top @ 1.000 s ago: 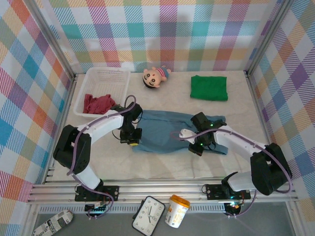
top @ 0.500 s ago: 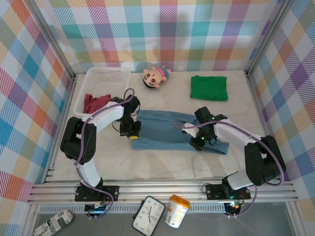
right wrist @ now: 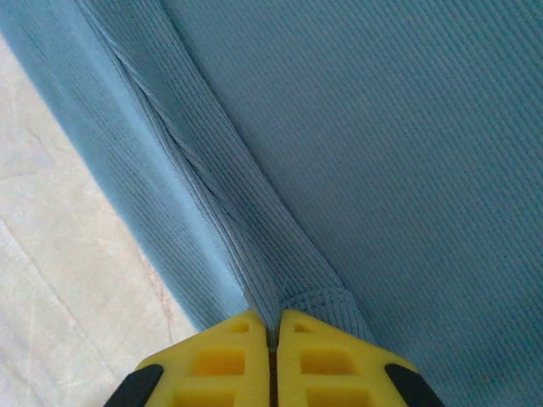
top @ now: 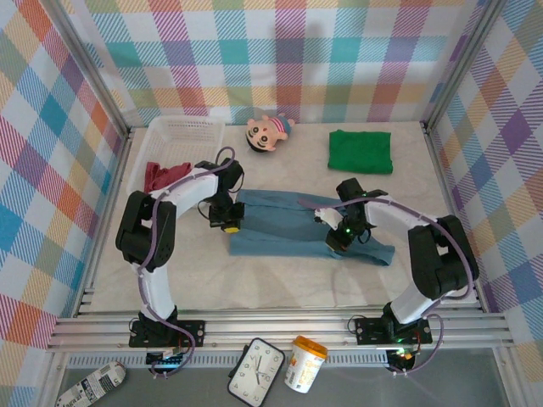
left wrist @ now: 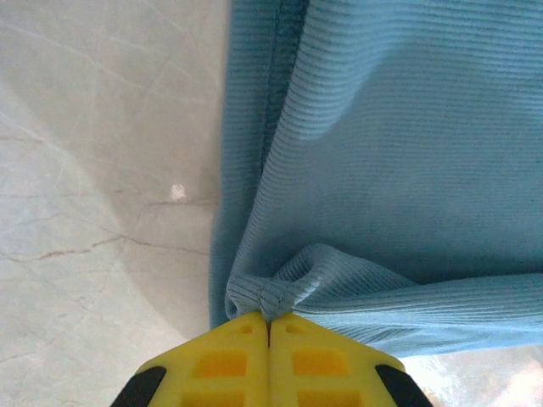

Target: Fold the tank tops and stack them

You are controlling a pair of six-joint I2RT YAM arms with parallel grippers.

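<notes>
The blue-grey tank top [top: 280, 222] lies lengthwise in the middle of the table, its near part doubled over. My left gripper [top: 226, 225] is at its left end, shut on a bunched pinch of the cloth's edge [left wrist: 270, 320]. At its right part, my right gripper [top: 337, 241] is shut on a hem fold [right wrist: 273, 326] of the ribbed blue-grey cloth [right wrist: 382, 144]. The green tank top [top: 361, 151] lies folded at the back right. The dark red tank top [top: 165, 176] sits crumpled in the near end of the basket.
A white mesh basket [top: 185, 134] stands at the back left, with a big-headed doll [top: 269, 131] beside it. Plaid walls close three sides. A metal rail [top: 280, 326] runs along the near edge. Pale bare table [left wrist: 93, 170] lies left of the blue-grey cloth.
Both grippers have moved away from the near edge, carrying the blue-grey top's near edge over itself. The top now looks narrower.
</notes>
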